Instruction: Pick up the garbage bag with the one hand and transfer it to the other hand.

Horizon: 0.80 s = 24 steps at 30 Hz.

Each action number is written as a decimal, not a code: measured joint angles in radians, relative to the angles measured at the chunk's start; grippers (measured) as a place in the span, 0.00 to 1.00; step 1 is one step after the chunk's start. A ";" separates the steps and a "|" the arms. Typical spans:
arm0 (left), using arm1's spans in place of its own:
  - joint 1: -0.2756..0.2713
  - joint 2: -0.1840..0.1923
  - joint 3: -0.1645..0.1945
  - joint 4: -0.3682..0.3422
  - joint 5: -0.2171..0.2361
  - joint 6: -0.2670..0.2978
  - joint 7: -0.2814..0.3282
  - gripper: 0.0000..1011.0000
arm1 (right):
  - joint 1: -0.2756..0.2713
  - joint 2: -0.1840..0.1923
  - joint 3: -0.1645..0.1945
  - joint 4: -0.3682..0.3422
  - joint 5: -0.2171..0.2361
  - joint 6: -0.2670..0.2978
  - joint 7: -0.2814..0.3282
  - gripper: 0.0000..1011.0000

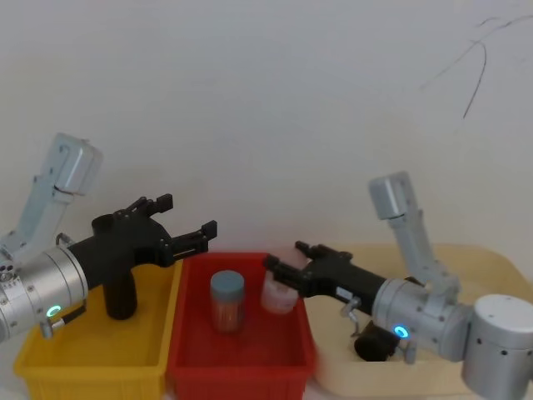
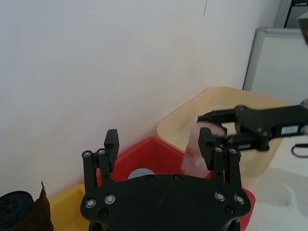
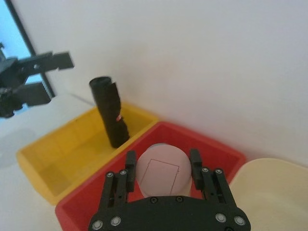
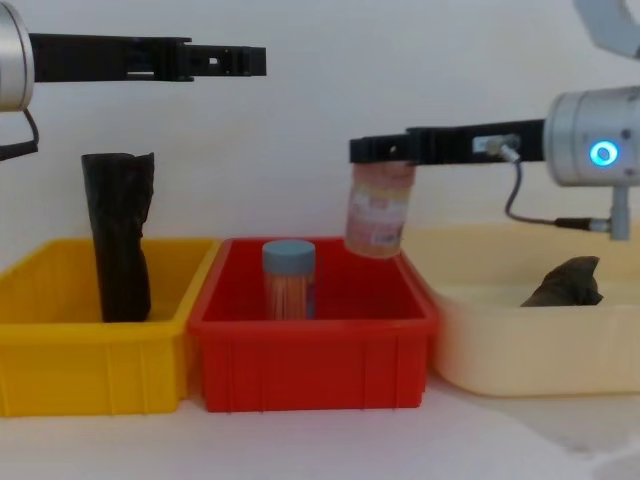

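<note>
The right gripper [image 1: 279,268] is closed around a pale pink jar [image 4: 379,209], holding it tilted above the red bin [image 4: 310,375], over that bin's edge nearest the cream tub [image 4: 530,360]. The left gripper [image 1: 190,218] hangs spread wide and empty above the yellow bin [image 4: 90,370]. The garbage bag [image 4: 118,235] stands upright inside that yellow bin (untouched). A blue-lidded jar [image 4: 288,279] sits in the red bin.

The garbage bag [image 4: 117,237] — a black glossy roll — stands upright, slightly tilted, in the yellow bin [image 4: 60,360].
</note>
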 joint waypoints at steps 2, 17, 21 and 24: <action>0.000 0.000 0.000 0.000 0.000 0.000 0.000 0.99 | -0.004 0.006 0.011 -0.012 0.008 0.002 -0.005 0.64; 0.000 0.000 0.000 0.000 0.000 0.000 0.000 0.99 | -0.065 0.083 0.143 -0.098 0.089 0.007 -0.059 0.64; 0.000 0.000 0.000 0.000 0.000 0.000 0.000 0.99 | -0.073 0.091 0.160 -0.099 0.098 0.003 -0.065 0.64; 0.000 0.000 0.000 0.000 0.000 0.000 0.000 0.99 | -0.087 0.103 0.184 -0.090 0.111 -0.016 -0.070 0.73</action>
